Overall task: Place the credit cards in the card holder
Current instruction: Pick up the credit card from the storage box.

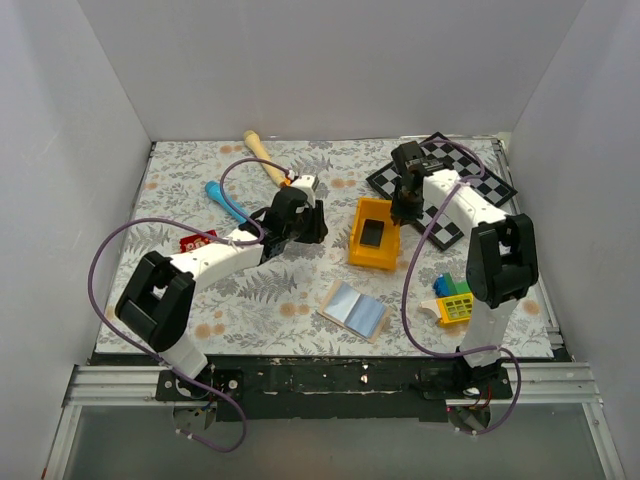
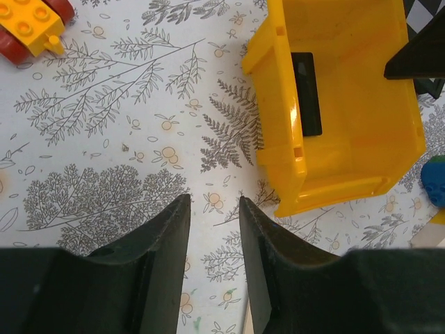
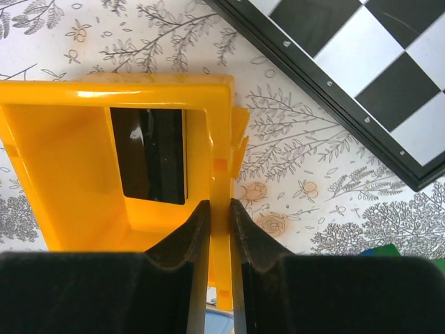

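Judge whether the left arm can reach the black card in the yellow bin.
Probably yes: the left gripper is open beside the yellow bin, whose wall the right gripper pinches; the black card inside lies uncovered.

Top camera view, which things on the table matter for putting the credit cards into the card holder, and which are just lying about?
Belongs to the job: red card; black card, inside the yellow bin; card holder, lying open; right gripper, closed on the bin wall.
Just lying about: chessboard; wooden stick; blue utensil; toy blocks.
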Robot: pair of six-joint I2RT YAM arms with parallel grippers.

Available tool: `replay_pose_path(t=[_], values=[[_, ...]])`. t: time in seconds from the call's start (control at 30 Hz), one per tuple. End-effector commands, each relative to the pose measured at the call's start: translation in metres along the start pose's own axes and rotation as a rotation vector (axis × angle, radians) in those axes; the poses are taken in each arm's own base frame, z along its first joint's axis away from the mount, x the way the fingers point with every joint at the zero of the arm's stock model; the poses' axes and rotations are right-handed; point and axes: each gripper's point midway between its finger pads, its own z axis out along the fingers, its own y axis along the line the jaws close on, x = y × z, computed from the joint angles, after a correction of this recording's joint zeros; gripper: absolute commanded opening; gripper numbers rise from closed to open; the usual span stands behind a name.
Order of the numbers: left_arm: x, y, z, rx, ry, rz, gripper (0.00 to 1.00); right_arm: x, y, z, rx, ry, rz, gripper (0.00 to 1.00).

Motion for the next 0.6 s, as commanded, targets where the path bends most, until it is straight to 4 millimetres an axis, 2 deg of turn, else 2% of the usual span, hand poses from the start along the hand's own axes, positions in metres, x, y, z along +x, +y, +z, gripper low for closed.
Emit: replay_pose_path(t=[0.0, 0.2, 0.3, 0.4, 0.57], values=[[-0.014, -0.001, -0.020, 0.006, -0.052, -0.005, 0.34, -0.013, 0.011, -0.004, 0.008, -0.029, -0.118, 0.18], [-0.007, 0.003, -0.023, 0.001, -0.044, -0.006, 0.33, -0.017, 0.021, 0.003, -0.029, -0.038, -0.207, 0.21], [-0.004, 0.003, -0.023, 0.001, -0.037, -0.009, 0.33, -0.019, 0.023, 0.000, -0.041, -0.050, -0.233, 0.30], [-0.002, 0.003, -0.023, 0.005, -0.032, -0.009, 0.33, -0.026, 0.028, -0.013, -0.084, -0.094, -0.247, 0.39], [-0.005, 0.002, -0.023, 0.007, -0.039, -0.008, 0.34, -0.041, 0.043, -0.048, -0.174, -0.175, -0.241, 0.44]])
